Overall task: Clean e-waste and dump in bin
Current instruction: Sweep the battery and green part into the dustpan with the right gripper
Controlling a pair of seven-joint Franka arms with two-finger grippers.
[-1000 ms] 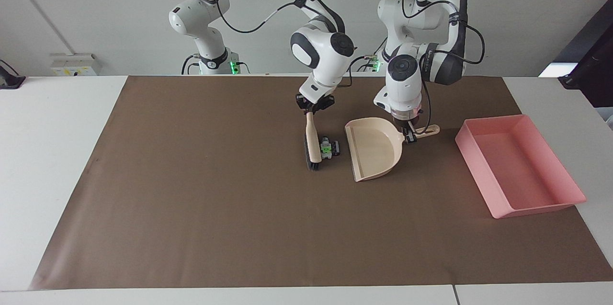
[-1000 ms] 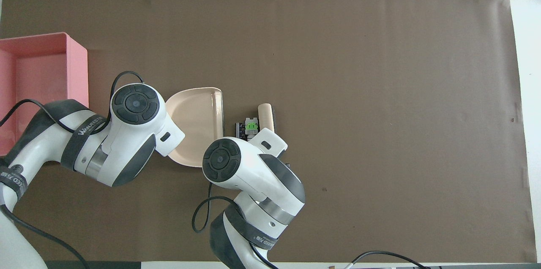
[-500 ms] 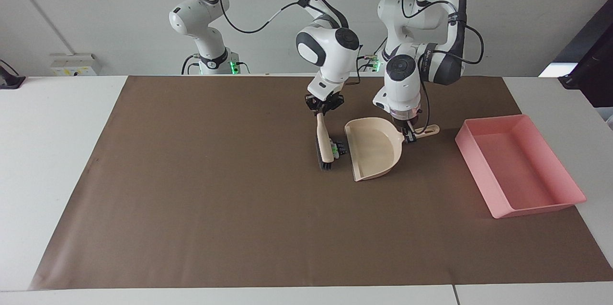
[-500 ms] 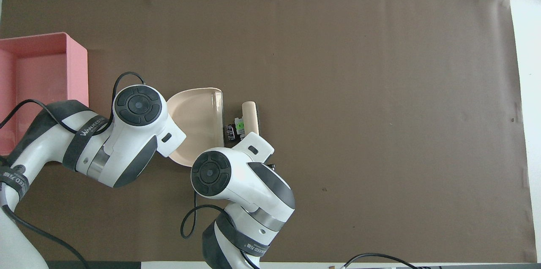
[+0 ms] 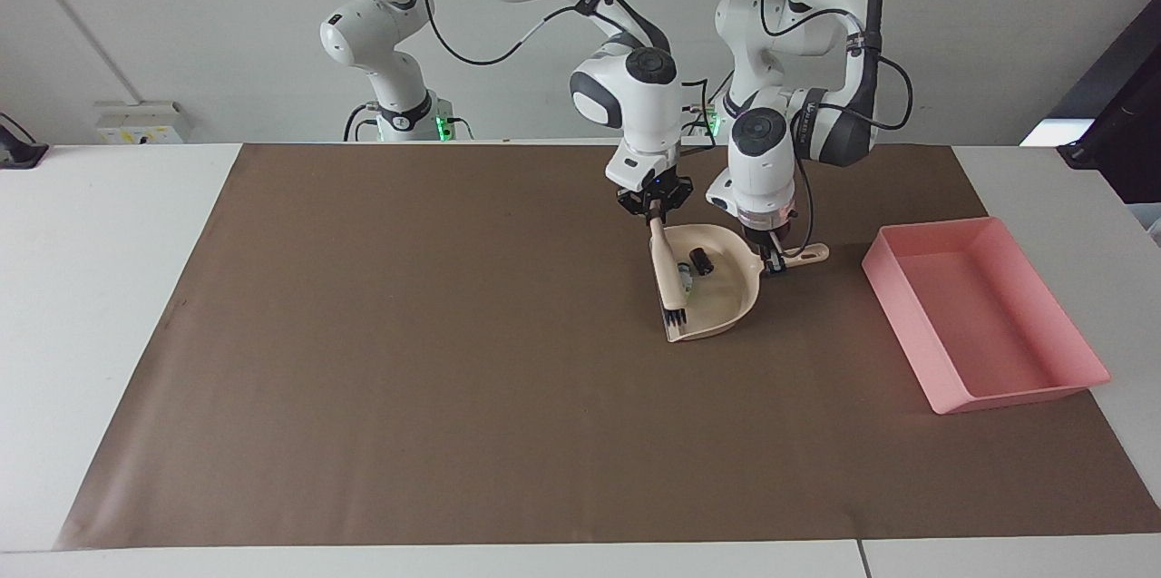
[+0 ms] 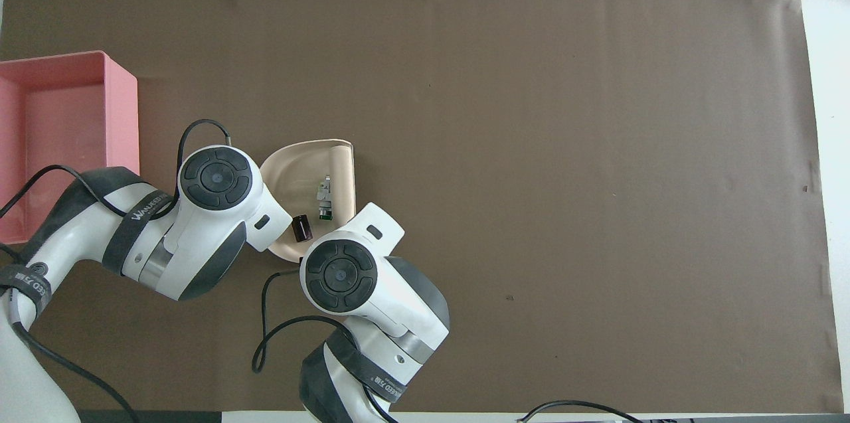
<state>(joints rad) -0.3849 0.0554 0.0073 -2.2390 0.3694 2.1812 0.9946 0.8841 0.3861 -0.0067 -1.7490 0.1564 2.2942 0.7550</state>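
Sweep step, judged nearly complete: both e-waste scraps lie inside the dustpan [image 5: 717,288], the black part [image 5: 700,261] near its handle end, the white-grey piece [image 6: 325,196] against the brush [image 5: 669,280]. Best to lift the brush clear before raising the pan, keeping the pan level toward the pink bin [image 5: 984,313] at the left arm's end of the desk. Right gripper [image 5: 655,213] reaches steeply down, jaws closed on the brush handle; left gripper [image 5: 774,262] points down at a slight tilt, jaws closed on the dustpan handle.

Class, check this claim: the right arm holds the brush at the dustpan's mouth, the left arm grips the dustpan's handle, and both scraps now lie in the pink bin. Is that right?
One part is wrong. Both scraps, the black part and the white-grey scrap, lie in the dustpan, not the pink bin; the facing view shows this. The right gripper does hold the brush, the left gripper the handle.
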